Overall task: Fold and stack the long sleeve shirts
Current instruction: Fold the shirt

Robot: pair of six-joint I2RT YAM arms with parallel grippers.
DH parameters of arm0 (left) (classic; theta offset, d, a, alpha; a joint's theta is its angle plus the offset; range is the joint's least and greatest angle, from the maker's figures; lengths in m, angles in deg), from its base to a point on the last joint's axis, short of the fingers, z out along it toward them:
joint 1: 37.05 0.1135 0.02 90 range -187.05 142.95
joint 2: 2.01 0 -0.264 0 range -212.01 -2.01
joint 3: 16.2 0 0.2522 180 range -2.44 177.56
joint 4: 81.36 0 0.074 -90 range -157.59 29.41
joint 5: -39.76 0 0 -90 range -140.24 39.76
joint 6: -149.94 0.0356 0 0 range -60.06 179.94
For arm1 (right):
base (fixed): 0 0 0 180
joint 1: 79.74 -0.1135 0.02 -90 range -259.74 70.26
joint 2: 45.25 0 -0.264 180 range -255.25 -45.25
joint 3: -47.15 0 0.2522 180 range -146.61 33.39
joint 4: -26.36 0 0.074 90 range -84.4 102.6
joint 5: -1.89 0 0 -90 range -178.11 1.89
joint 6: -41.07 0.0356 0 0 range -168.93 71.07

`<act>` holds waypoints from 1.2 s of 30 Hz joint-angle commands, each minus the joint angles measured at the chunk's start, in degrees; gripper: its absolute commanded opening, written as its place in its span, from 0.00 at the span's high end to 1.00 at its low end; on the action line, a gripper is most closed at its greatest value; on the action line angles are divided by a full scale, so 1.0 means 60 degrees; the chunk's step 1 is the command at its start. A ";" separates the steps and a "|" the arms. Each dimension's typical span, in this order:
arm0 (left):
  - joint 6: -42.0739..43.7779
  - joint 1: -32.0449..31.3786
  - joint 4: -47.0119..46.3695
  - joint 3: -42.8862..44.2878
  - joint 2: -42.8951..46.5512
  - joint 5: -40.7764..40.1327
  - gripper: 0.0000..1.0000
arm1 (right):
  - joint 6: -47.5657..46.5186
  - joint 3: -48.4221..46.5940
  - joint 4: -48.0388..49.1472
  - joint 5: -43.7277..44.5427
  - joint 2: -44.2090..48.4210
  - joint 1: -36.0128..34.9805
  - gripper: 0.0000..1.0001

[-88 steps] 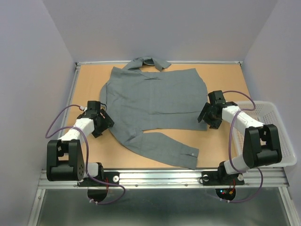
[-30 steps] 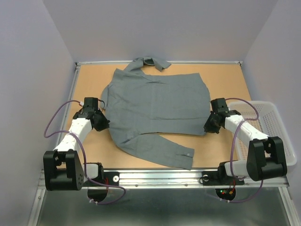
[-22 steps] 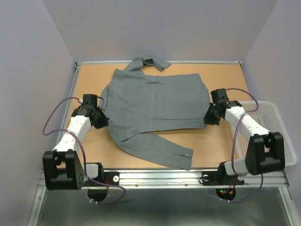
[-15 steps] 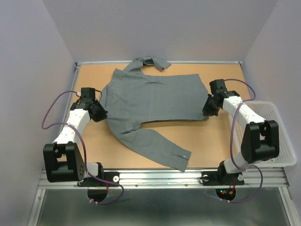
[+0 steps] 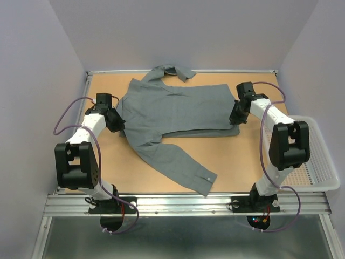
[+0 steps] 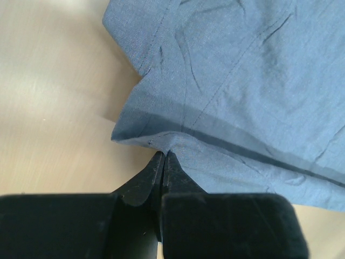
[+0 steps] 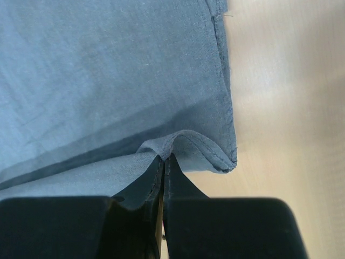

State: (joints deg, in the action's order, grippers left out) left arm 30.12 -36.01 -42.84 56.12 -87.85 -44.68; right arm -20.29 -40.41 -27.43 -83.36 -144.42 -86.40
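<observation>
A grey long sleeve shirt (image 5: 178, 110) lies spread on the brown table (image 5: 253, 162), one sleeve at the far edge and the other cuffed sleeve (image 5: 183, 167) trailing toward the near edge. My left gripper (image 5: 115, 121) is shut on the shirt's left lower edge; in the left wrist view (image 6: 163, 155) the cloth (image 6: 237, 81) bunches at the fingertips. My right gripper (image 5: 237, 115) is shut on the shirt's right hem corner; the right wrist view (image 7: 164, 158) shows the stitched hem (image 7: 215, 156) pinched up between the jaws.
A white mesh basket (image 5: 318, 162) stands at the table's right edge, beside the right arm. Lilac walls close in the table on three sides. A metal rail (image 5: 183, 202) runs along the near edge.
Both grippers have moved away from the near edge toward the far side, carrying the shirt's lower edge with them. The hem has shifted back and the loose sleeve dragged along.
</observation>
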 commanded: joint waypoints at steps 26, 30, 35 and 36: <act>-0.0171 0.0047 -0.1123 0.0990 -0.0767 0.0626 0.41 | 0.0134 -0.0634 0.0754 0.0863 -0.0142 0.0230 0.32; -0.0185 0.0047 -0.1079 0.1401 -0.0226 0.0523 0.37 | -0.0086 -0.0635 0.0827 0.0660 0.0706 0.0230 0.32; -0.0098 0.0047 -0.1078 0.1154 0.0317 0.0508 0.37 | -0.0888 -0.0035 0.1075 -0.0717 0.1396 0.0143 0.33; -0.0098 0.0047 -0.1108 0.1036 0.0419 0.0508 0.37 | -0.1066 0.0111 0.1120 -0.1169 0.1513 0.0055 0.35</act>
State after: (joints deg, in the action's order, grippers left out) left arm 29.05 -35.93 -48.74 62.26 -89.62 -41.80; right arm -21.77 -40.15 -23.89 -83.16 -138.87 -85.39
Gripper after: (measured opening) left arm 0.633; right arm 0.667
